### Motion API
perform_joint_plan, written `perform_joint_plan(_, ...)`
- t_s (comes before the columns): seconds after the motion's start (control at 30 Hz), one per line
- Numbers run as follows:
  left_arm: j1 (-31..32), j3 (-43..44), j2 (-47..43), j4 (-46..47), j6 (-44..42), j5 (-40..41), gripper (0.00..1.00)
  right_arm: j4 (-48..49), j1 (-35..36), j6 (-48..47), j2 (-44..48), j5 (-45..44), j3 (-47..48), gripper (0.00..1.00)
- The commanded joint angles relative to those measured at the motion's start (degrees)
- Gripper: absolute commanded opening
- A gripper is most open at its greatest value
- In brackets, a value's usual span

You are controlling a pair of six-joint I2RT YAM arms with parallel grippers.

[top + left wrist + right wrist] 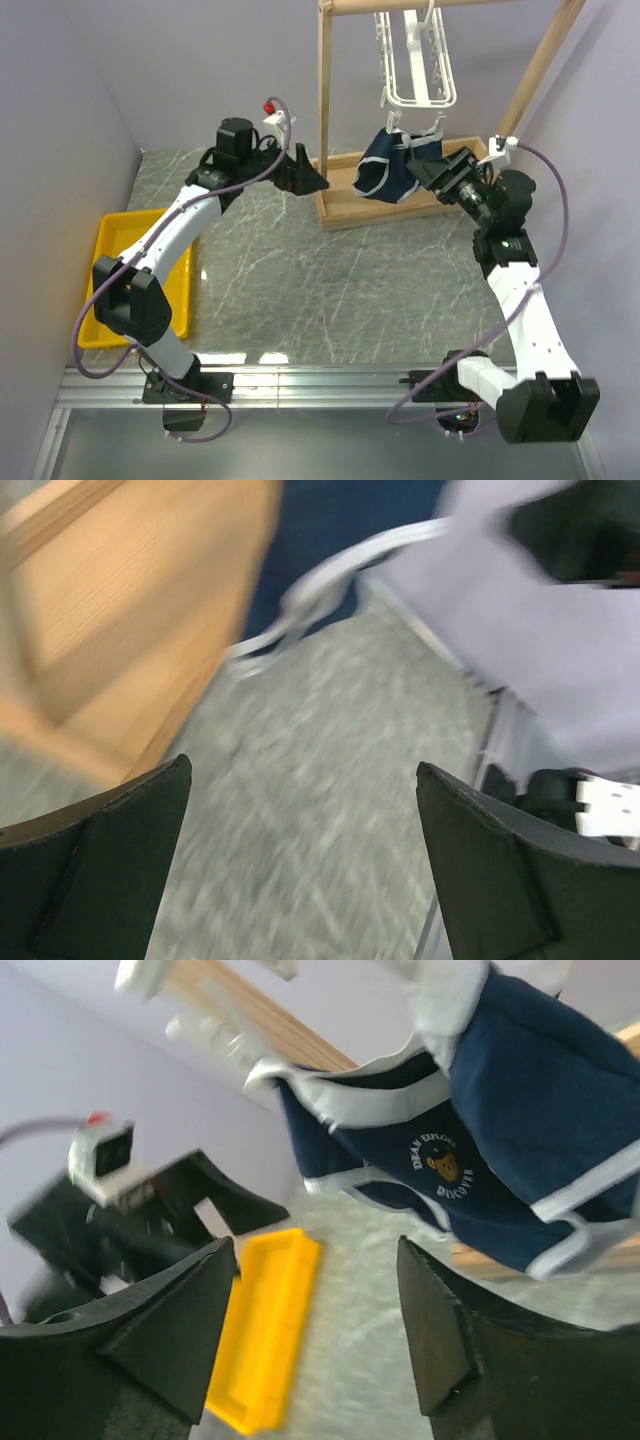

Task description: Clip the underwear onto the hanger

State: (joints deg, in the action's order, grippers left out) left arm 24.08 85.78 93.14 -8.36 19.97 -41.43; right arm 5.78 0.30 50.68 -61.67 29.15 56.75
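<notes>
Left pincer, right pincer: agape.

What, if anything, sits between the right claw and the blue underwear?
Nothing visible does. The right gripper is open, and the underwear hangs below the hanger, straight ahead of it.

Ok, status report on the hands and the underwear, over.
Left hand open, empty, beside the wooden rack. Right hand open, empty, next to the underwear. Underwear hangs from the hanger by a clip. Nothing in the way.
</notes>
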Motion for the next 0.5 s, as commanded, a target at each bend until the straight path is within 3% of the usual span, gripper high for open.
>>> perform_joint_plan(0.0, -4.5, 6.0, -1.8, -18.9, -7.1, 4.3, 0.99, -4.6, -1.9, -14.1, 7.1, 2.4, -0.7, 0.74)
perform_joint_plan(0.23, -15.3, 3.3, -5.2, -24.9, -11.3, 10.0, 0.99, -20.3, -8.5, -36.7, 15.2, 2.1, -2.4, 0.80)
perform_joint_plan(0.47, -19.0, -7.8, -10.8, -23.5, -14.6, 18.5, 0.99, -29.6, -13.8, -47.3, 16.0, 0.6, -5.5, 0.86)
